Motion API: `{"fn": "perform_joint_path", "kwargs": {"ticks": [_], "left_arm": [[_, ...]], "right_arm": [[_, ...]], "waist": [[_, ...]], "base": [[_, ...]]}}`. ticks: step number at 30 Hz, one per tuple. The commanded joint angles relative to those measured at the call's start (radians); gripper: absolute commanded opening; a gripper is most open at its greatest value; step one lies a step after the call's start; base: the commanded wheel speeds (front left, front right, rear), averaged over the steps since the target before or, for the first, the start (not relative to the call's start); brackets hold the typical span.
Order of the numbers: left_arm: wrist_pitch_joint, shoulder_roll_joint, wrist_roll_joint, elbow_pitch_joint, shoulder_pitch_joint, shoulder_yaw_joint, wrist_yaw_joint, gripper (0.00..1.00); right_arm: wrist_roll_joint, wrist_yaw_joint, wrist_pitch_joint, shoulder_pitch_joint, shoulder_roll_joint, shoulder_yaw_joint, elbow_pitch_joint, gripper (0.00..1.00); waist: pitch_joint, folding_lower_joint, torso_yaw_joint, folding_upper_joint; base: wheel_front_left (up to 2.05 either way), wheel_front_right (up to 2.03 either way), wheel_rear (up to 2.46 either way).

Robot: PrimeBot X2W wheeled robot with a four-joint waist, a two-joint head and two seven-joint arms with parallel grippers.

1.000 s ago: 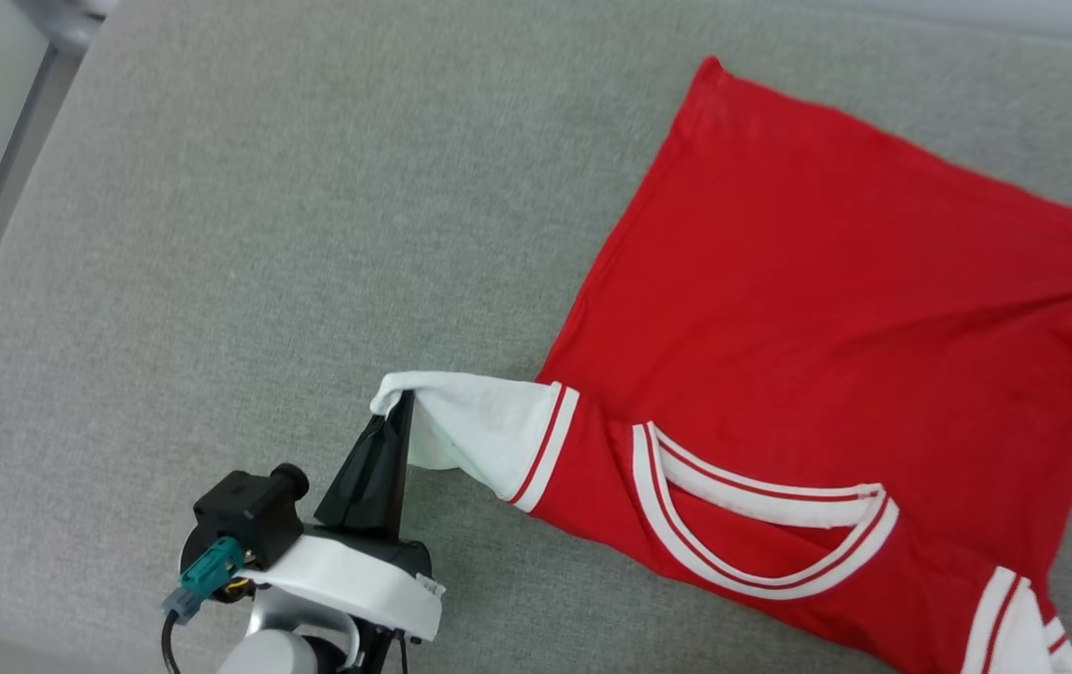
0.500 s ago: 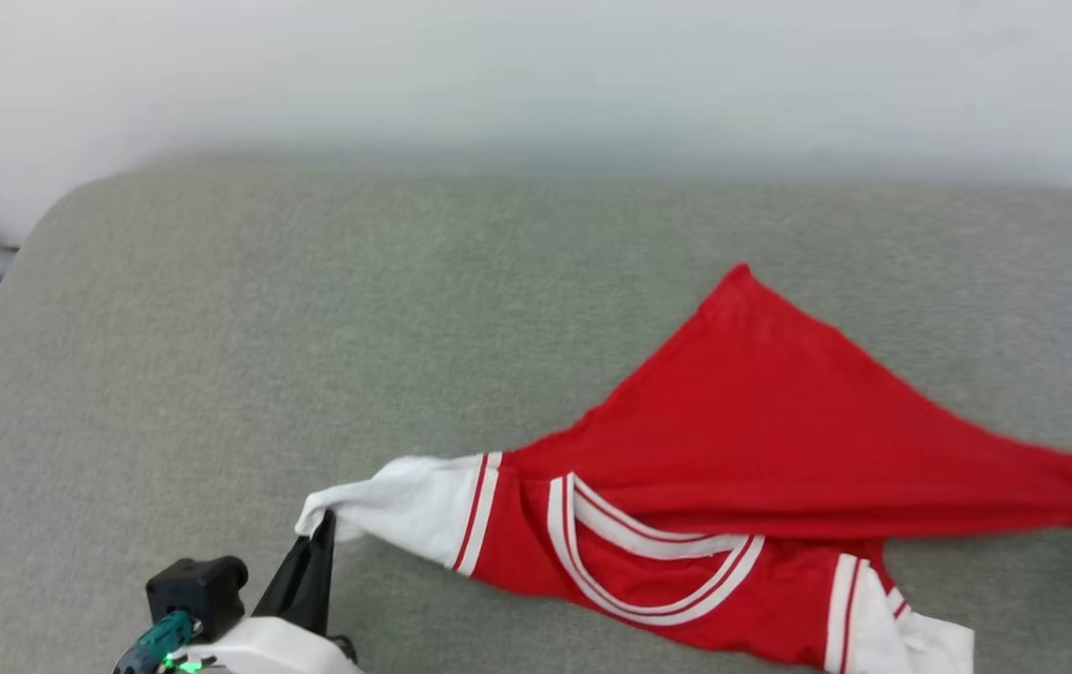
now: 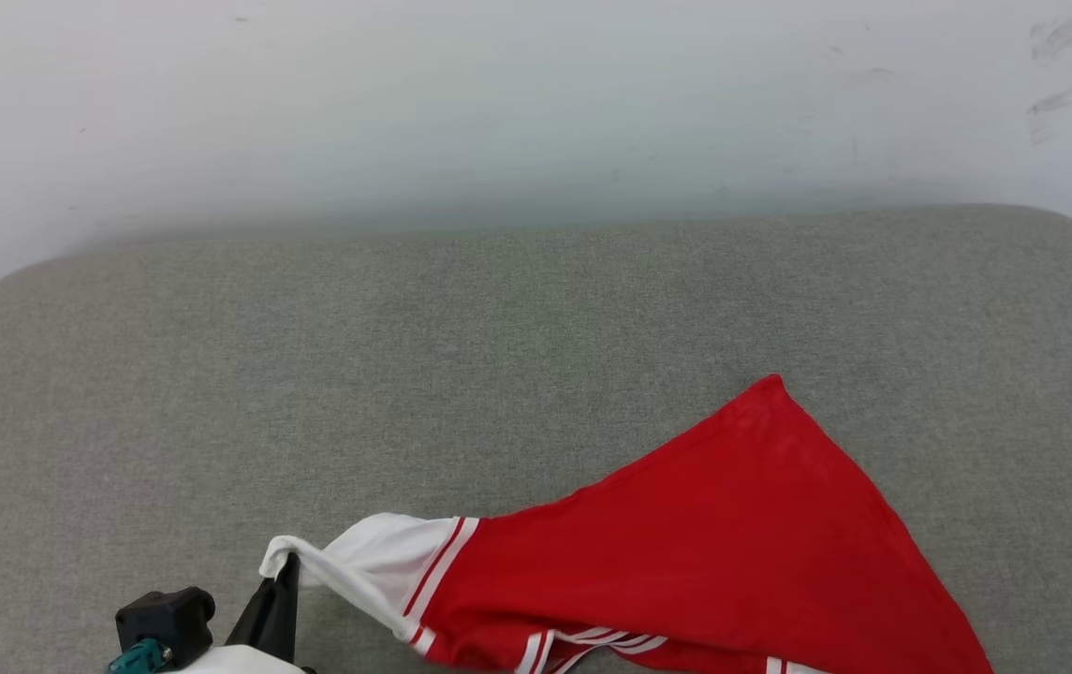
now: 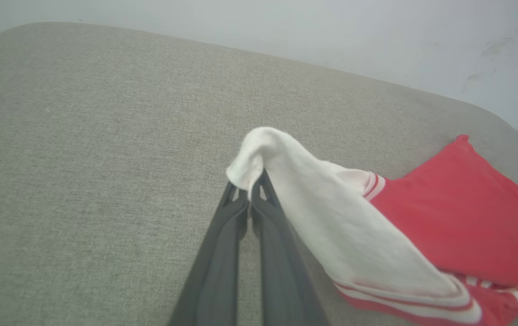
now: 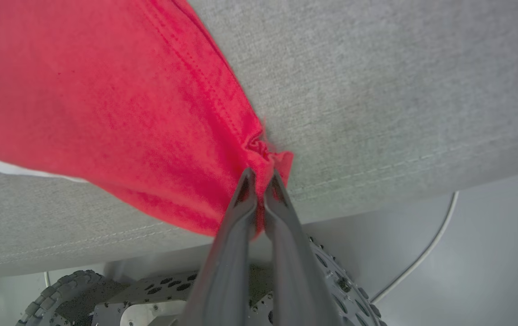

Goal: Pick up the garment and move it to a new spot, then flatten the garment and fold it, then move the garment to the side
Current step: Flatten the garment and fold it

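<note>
Garment, flat a second ago, now is drawn low toward the near edge of the worktop, left pincer pinching its white sleeve, right pincer its hem: the move has begun.

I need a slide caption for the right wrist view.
Right gripper shut on a bunched red corner of the garment, grey cushion behind.

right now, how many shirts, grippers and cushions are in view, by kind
shirt: 1
grippers, left gripper and right gripper, both shut on the shirt: 2
cushion: 1
total: 4
</note>
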Motion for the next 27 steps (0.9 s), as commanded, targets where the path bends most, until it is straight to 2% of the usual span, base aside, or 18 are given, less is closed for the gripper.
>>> {"fn": "perform_joint_path", "kwargs": {"ticks": [1,2,3,7,10,15,18,22,27], "left_arm": [[-0.003,-0.002,-0.006,0.003,0.005,0.002,0.004,0.0],[-0.005,-0.004,-0.005,0.004,0.002,0.0,0.004,0.0],[-0.006,-0.005,-0.006,0.007,0.0,-0.001,0.003,0.0],[-0.009,-0.006,-0.012,0.017,-0.012,-0.005,-0.007,0.0],[-0.011,-0.008,-0.011,0.02,-0.023,-0.009,-0.01,0.0],[-0.018,-0.015,-0.004,0.016,-0.056,-0.019,-0.018,0.0],[-0.025,-0.024,0.003,0.011,-0.086,-0.026,-0.023,0.0],[-0.035,-0.037,0.012,0.016,-0.141,-0.04,-0.038,0.0],[-0.052,-0.053,0.027,0.018,-0.22,-0.059,-0.059,0.0]], "right_arm": [[-0.007,-0.001,-0.014,0.021,0.031,-0.014,-0.024,0.35],[-0.018,-0.001,-0.027,0.033,0.051,-0.022,-0.035,0.95],[-0.024,-0.001,-0.049,0.037,0.068,-0.026,-0.05,1.0],[-0.041,-0.001,-0.182,0.007,0.111,-0.042,-0.091,1.0],[-0.048,-0.001,-0.309,-0.042,0.116,-0.036,-0.103,1.0],[-0.063,-0.001,-0.514,-0.143,0.067,0.022,-0.082,1.0],[-0.06,-0.001,-0.565,-0.228,0.034,0.067,-0.041,1.0],[-0.043,-0.001,-0.531,-0.356,-0.029,0.14,0.022,1.0],[0.013,-0.001,-0.323,-0.514,-0.145,0.248,0.099,1.0]], "waist": [[0.002,0.0002,-0.002,-0.0001],[0.002,0.0002,-0.002,-0.0001],[0.002,0.0002,-0.003,-0.0001],[0.001,0.0002,-0.003,-0.0001],[0.006,0.0002,0.0,-0.0001],[0.033,0.0002,0.016,-0.0001],[0.065,0.0002,0.03,-0.0001],[0.12,0.0002,0.058,-0.0001],[0.193,0.0002,0.1,-0.0001]], "base": [[0.0,0.0,0.0],[0.0,0.0,0.0],[0.0,0.0,0.0],[0.0,0.0,0.0],[0.0,0.0,0.0],[0.0,0.0,0.0],[0.0,0.0,0.0],[0.0,0.0,0.0],[0.0,0.0,0.0]]}}
